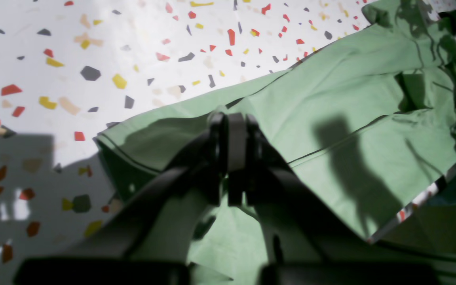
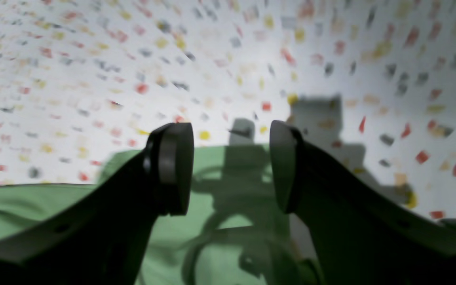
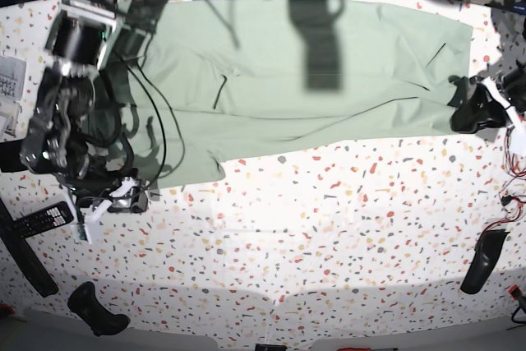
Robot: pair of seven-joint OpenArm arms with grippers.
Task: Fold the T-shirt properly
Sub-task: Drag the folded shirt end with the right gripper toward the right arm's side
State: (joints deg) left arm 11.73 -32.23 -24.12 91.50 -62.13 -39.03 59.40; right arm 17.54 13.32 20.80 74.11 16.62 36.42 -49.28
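Just one T-shirt (image 3: 312,80), two claws: left claw (image 1: 234,158), right claw (image 2: 231,168).

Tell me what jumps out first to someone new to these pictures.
The pale green T-shirt spreads wide across the far half of the speckled terrazzo table. The left gripper is pinched shut on its hem at one end, while the right gripper hangs open over the other.

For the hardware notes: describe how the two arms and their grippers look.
Both grippers are matte black with curved fingers ending in flat rounded grey pads: left gripper, right gripper. In the base view the right arm shows silver metal joint housings, black links and loose black cables, with white parts near its gripper; the left arm shows black and white parts.
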